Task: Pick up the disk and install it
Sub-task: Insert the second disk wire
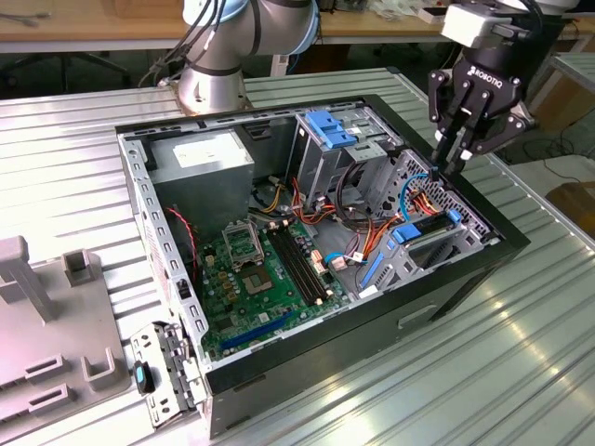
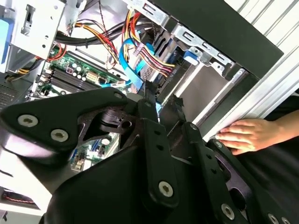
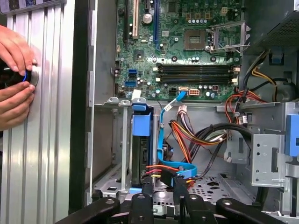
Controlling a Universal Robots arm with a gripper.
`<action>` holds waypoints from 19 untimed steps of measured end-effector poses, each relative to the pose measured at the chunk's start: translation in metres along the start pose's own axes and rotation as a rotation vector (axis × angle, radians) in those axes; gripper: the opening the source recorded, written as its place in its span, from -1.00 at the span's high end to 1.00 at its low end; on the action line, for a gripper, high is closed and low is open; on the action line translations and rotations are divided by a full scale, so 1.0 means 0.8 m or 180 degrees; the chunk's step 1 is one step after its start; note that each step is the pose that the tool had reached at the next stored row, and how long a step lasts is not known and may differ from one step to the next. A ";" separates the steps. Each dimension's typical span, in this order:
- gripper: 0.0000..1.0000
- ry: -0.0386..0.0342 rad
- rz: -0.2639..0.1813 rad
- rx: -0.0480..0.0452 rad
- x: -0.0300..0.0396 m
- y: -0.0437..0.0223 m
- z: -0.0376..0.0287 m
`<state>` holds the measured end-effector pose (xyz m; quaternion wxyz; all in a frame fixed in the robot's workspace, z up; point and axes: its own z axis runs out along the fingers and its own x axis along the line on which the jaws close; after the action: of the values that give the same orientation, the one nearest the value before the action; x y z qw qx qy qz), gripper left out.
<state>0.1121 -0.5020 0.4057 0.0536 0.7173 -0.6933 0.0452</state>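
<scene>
The black two-fingered gripper (image 1: 456,153) hovers empty above the open black computer case (image 1: 465,269), fingers drawn narrow. The grey metal disk with light-blue rail bracket (image 3: 141,140) sits in its bay slot directly beneath. A person's hand (image 2: 250,134) rests on the ribbed metal table (image 1: 521,372).

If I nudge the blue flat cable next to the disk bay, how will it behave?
The blue cable looks thin and loops freely, so it would likely flex aside, not resist. Both ends seem plugged in, so it may spring back. The gripper hangs close to it.
</scene>
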 end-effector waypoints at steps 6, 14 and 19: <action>0.36 -0.0002 0.0150 -0.0021 -0.0045 -0.0001 0.0025; 0.36 0.0004 0.0306 -0.0054 -0.0104 -0.0004 0.0058; 0.36 0.0037 0.0331 -0.0091 -0.0200 -0.0041 0.0104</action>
<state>0.1148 -0.4872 0.3951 0.0655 0.6791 -0.7299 0.0422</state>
